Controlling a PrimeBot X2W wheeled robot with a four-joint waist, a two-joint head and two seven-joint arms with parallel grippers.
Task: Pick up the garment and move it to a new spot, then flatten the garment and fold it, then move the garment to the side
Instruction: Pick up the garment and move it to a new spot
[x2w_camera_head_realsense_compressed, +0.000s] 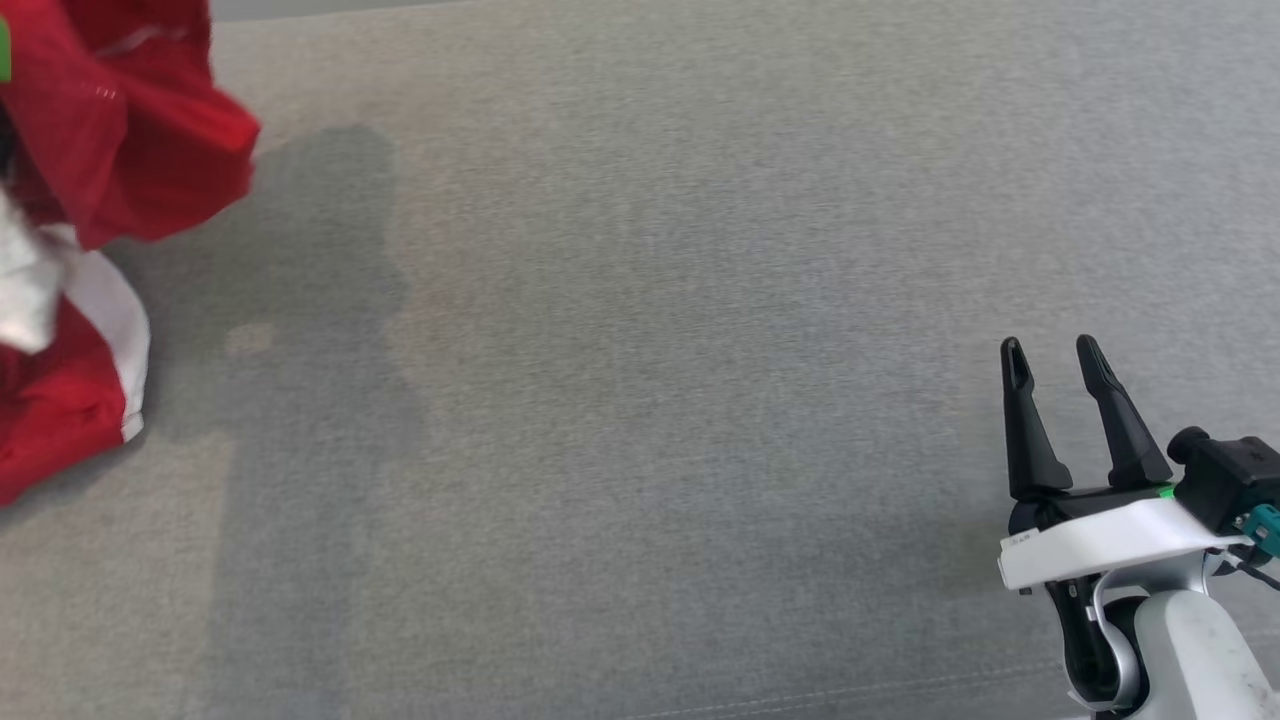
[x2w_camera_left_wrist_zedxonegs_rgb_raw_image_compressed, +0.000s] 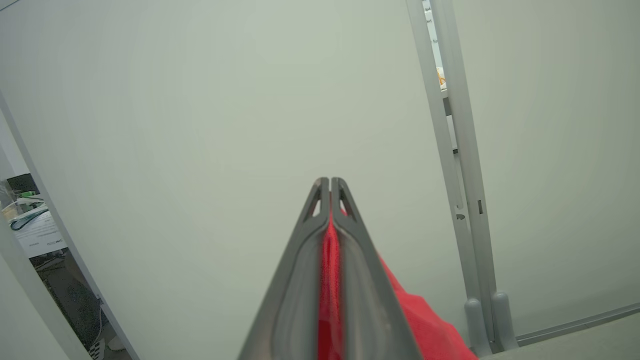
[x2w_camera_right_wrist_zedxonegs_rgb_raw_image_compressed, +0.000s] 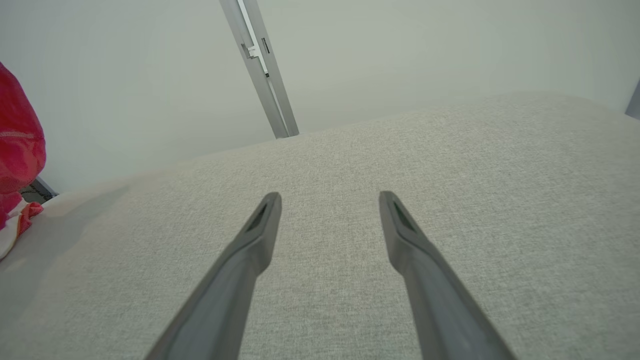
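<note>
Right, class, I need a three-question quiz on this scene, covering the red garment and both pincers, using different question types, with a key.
1. Multiple choice: the red garment is held by A) the left pincer, B) the right pincer, C) neither.
2. True or false: the right pincer is shut.
3. Fill in: in the head view, the red garment shows at the ____ edge.
Key: 1 A; 2 false; 3 left.
</note>
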